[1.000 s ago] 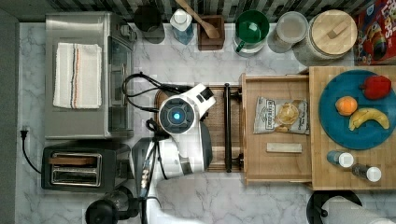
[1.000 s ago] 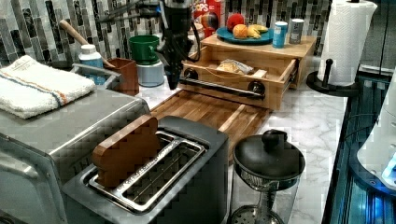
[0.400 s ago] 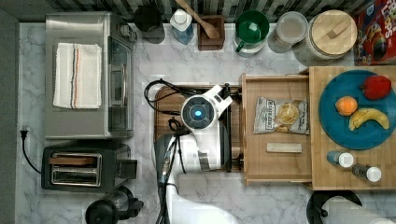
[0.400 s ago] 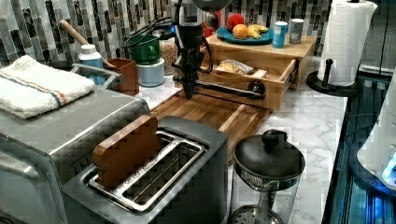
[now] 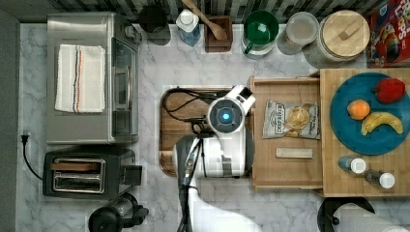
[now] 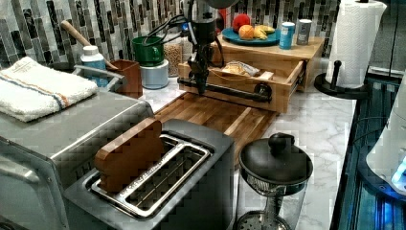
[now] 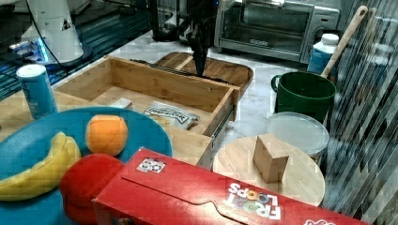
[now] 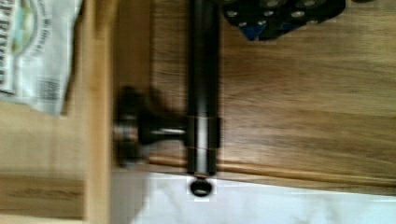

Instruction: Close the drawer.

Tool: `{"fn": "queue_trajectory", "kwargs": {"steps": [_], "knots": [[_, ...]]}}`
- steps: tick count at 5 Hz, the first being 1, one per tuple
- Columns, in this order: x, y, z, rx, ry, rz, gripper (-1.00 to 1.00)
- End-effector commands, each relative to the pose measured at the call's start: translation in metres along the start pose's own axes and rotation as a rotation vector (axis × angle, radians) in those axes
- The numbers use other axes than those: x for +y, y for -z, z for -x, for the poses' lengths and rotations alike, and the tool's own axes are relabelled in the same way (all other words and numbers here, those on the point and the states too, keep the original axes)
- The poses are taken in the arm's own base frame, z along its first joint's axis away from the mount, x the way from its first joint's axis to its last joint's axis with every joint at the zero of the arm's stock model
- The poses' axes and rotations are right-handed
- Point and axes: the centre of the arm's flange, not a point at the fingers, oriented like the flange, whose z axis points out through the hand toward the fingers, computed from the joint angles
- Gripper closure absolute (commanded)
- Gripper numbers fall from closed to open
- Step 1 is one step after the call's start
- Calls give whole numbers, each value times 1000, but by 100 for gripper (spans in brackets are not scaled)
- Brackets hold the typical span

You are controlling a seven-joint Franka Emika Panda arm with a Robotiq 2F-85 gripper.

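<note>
Drawer: the drawer (image 5: 285,166) is a shallow light-wood box with thin rims, pulled out from under the butcher-block top (image 5: 333,183) toward the top view's left. A dark bar handle (image 6: 230,89) runs along its front.
Inside the drawer: a chip bag (image 5: 291,120) and a small pale block (image 5: 294,153) lie on the flat bottom.
Around: a darker cutting board (image 6: 215,115) lies on the marble counter (image 5: 159,58) just before the drawer front. A blue plate (image 5: 348,133) with fruit sits on the top.
Arm: the arm reaches down over the cutting board, and the gripper (image 6: 200,76) hangs at the handle.
Fingers: they are closed.
</note>
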Motion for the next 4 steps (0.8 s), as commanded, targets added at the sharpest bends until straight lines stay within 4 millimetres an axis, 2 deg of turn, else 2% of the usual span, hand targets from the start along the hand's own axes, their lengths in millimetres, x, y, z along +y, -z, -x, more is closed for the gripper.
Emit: {"fn": "queue_trajectory", "kwargs": {"steps": [1, 2, 4], "knots": [[105, 16, -10, 56, 2, 33, 100], [138, 18, -3, 64, 20, 42, 100], [213, 5, 7, 49, 23, 37, 100]]}}
